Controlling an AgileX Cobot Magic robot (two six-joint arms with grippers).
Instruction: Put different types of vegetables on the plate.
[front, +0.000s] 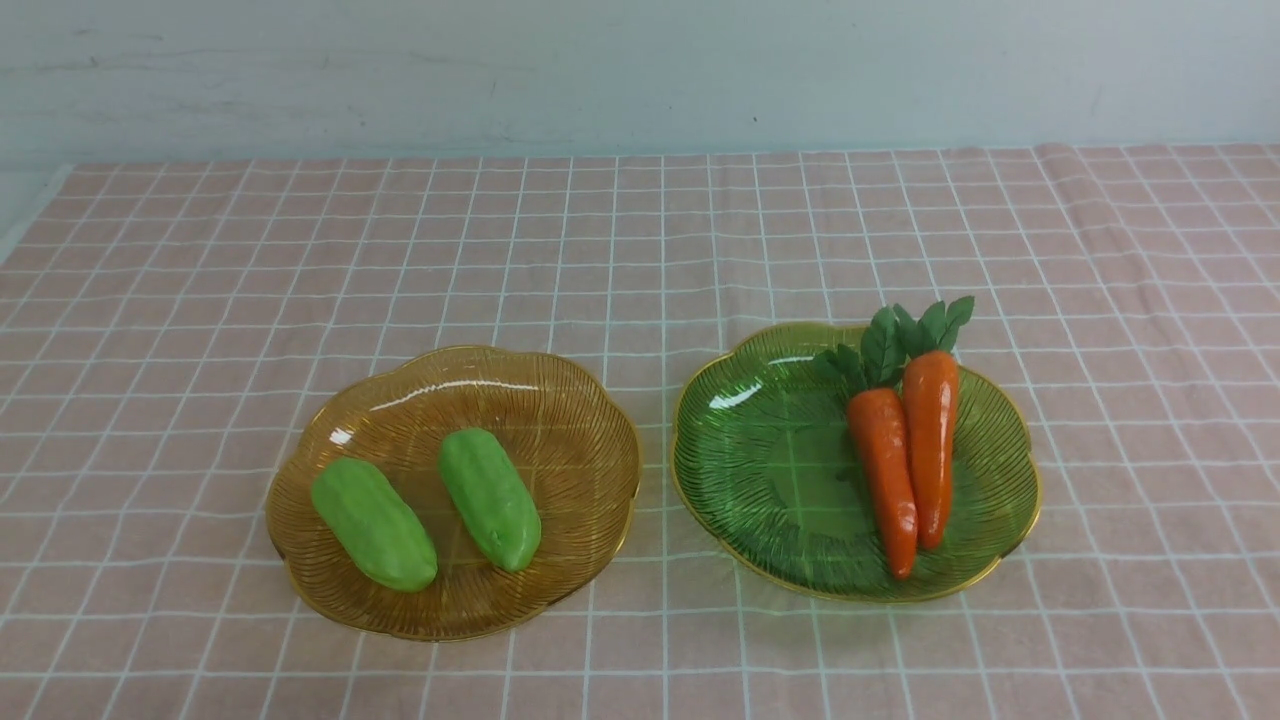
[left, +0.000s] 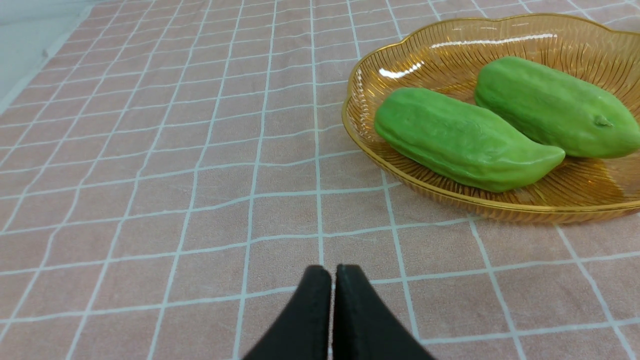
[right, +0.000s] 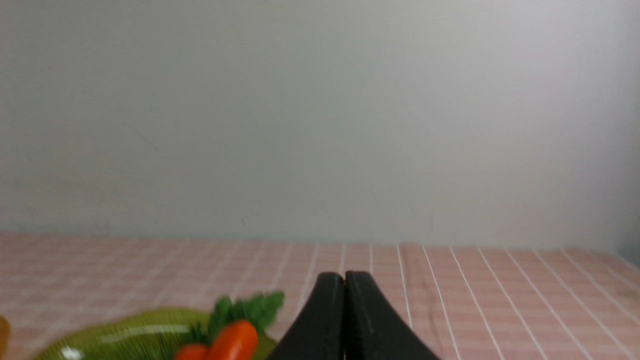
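Front view showed two ribbed plates side by side on the pink checked cloth over the worktop (front: 640, 220): an amber plate (front: 560, 400) on the robot's left w/ both green gourds, left gourd (front: 374, 523) and right gourd (front: 489, 499), lying apart and roughly parallel; a green plate (front: 760, 470) on the right w/ two carrots, left carrot (front: 885, 475) and right carrot (front: 931, 440), touching along their length, leafy tops pointing toward the far wall. No arm was in the front view. Left wrist cam had the left pincer (left: 333, 280) clenched, tips pressed together, nothing between them, hovering above bare cloth near the amber plate's rim but apart from it. Right wrist cam had the right pincer (right: 344, 285) clenched & empty too, aimed mostly at the wall; only a blurry corner of the green plate and the carrot tops showed, so how far it sat from them was hard to say, prob. not close. Judged by the layout, sorting was already done: each plate held one type only, so the step in hand looked like the final retreat. Next move would call for no new pick; the veg can stay where they are. The carrots are glossy & touching, so taking one w/out nudging its neighbour would need a careful line.
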